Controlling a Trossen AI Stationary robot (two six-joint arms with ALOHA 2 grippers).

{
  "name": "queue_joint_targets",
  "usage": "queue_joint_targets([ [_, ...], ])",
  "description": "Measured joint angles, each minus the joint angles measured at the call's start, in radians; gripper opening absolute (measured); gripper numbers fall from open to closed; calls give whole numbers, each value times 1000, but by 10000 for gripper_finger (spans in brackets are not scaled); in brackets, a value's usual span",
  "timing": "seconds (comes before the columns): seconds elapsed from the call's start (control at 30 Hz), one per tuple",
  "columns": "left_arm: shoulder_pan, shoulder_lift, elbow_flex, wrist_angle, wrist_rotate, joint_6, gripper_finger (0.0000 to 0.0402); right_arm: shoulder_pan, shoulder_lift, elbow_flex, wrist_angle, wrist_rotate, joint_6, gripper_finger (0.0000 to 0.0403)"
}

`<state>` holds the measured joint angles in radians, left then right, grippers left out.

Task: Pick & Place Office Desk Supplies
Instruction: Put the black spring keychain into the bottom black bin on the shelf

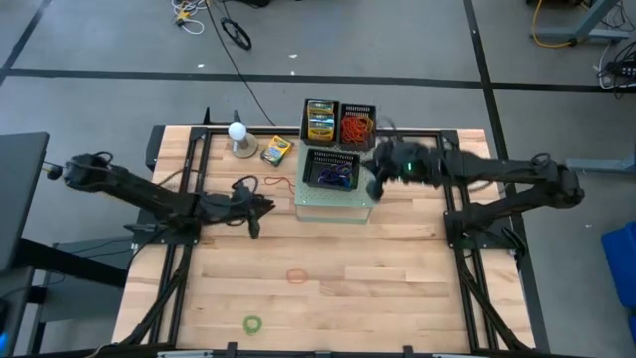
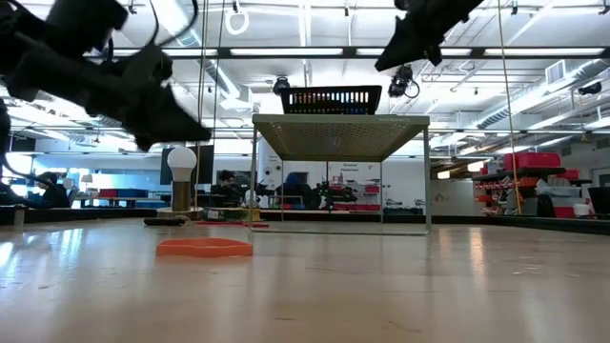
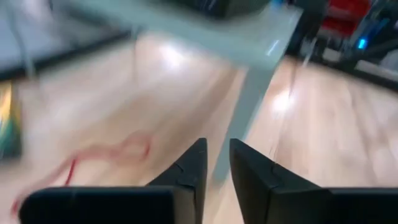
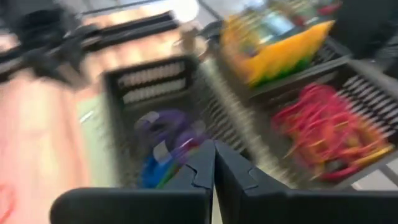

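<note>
I have the left gripper [image 1: 260, 207] low over the table, its fingers a narrow gap apart and nothing between them. The red band [image 1: 278, 182] lies just beyond it, toward the shelf [image 1: 335, 207], stretched roughly across the table; this arm is clearly nearer. My right gripper [image 1: 376, 184], pressed shut and empty, hangs beside the basket [image 1: 331, 171] of purple and blue bands, so I judge the left should take it.

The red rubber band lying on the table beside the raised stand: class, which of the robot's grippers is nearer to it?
Left. The left gripper hovers just beside the red rubber band, toward the table's front. The right gripper is beyond the stand, by the baskets.
</note>
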<state>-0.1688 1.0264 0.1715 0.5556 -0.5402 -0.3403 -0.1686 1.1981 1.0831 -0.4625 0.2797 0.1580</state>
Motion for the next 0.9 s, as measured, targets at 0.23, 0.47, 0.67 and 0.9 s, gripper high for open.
queue_joint_targets([
  [0.23,114,-164,0,-556,232,-105,79,285,-16,-73,-13,219,131,29],
  [0.47,197,-120,0,-630,203,-73,161,501,-16,-133,69,379,226,10],
  [0.67,288,0,0,-589,115,26,217,592,-16,-181,166,418,230,12],
  [0.9,311,130,3,-417,133,200,206,633,-16,-181,181,443,229,15],
])
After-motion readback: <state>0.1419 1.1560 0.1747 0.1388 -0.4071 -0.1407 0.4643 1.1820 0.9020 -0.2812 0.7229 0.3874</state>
